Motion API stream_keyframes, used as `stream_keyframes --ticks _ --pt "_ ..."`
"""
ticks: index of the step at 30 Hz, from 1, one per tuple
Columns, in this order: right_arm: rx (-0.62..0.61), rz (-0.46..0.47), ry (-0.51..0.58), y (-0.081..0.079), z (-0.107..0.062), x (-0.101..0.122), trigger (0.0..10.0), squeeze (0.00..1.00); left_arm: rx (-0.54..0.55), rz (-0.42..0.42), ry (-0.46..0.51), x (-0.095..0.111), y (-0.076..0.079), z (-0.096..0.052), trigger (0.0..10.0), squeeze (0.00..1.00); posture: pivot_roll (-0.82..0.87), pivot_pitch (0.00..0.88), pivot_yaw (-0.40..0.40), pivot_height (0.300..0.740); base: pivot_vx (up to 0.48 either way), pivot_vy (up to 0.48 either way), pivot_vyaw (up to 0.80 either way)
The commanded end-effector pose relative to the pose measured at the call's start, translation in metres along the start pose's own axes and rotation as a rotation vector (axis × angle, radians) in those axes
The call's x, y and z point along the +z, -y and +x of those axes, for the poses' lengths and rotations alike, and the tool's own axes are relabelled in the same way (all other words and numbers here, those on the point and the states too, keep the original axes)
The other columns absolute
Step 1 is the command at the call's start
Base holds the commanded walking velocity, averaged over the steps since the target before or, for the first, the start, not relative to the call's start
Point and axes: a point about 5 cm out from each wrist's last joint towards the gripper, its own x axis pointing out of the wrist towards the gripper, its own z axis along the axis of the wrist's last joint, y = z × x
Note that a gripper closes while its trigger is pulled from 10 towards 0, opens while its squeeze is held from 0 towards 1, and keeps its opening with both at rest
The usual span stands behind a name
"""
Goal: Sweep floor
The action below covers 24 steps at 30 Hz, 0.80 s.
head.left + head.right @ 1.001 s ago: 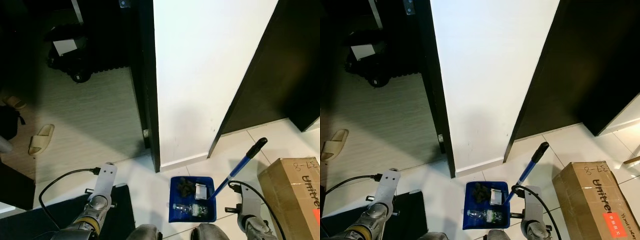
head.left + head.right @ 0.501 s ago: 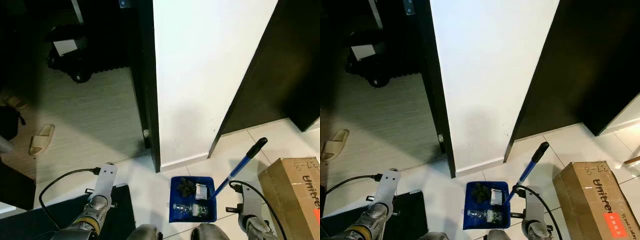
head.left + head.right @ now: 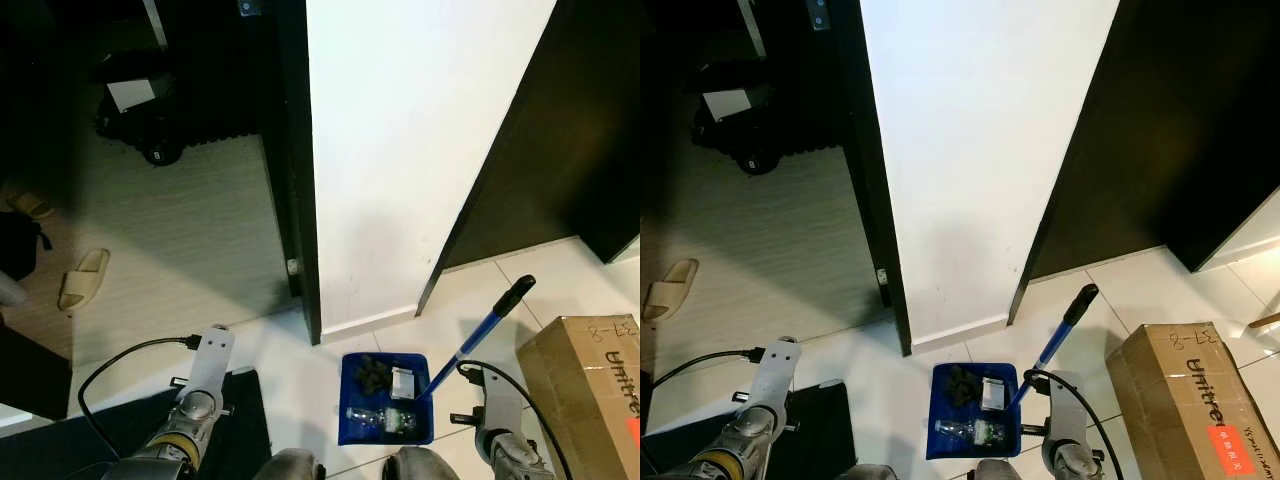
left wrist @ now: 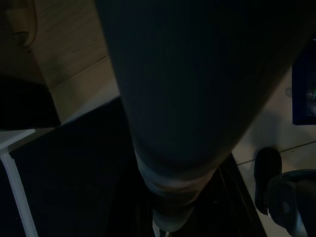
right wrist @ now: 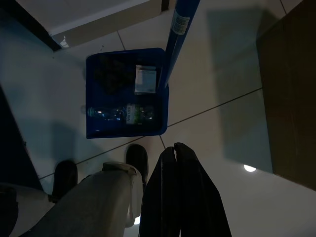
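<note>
A blue dustpan [image 3: 385, 398] lies on the white tiles just in front of my feet. It holds a clear plastic bottle [image 5: 123, 113], a small white box [image 5: 145, 80] and dark debris [image 3: 372, 372]. Its long blue handle [image 3: 478, 335] slants up to the right and ends in a black grip [image 3: 517, 290]. My right arm [image 3: 497, 418] hangs beside that handle; the right gripper [image 5: 177, 190] is shut on nothing, a little way off the pan. My left arm [image 3: 203, 385] hangs idle over a black mat [image 3: 240, 415]. The left wrist view is very dark.
A white wall end [image 3: 420, 150] with a dark door frame [image 3: 295, 200] stands straight ahead. A cardboard box [image 3: 590, 385] sits close on the right. To the left a wood floor holds a slipper [image 3: 80, 278] and dark wheeled gear [image 3: 150, 120]. A dark doorway [image 3: 560, 150] opens at right.
</note>
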Motion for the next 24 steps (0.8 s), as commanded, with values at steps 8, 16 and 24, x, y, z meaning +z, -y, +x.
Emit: stream_keyframes --ticks 8,16,24 --pt "0.004 0.012 0.013 -0.003 0.0013 0.0043 10.0 0.0 0.013 0.023 -0.024 -0.0042 -0.006 0.0 10.0 0.0 0.07 0.0 0.006 0.74 0.0 0.0 0.0" --pt "0.005 0.011 0.014 -0.004 0.0012 0.0039 10.0 0.0 0.012 0.023 -0.025 -0.0051 -0.0065 -0.0002 10.0 0.0 0.07 0.0 0.007 0.74 0.0 0.0 0.0" --pt "0.006 0.011 0.014 -0.0059 0.0011 0.0035 10.0 0.0 0.013 0.024 -0.026 -0.006 -0.0068 -0.0003 10.0 0.0 0.07 0.0 0.008 0.74 0.0 0.0 0.0"
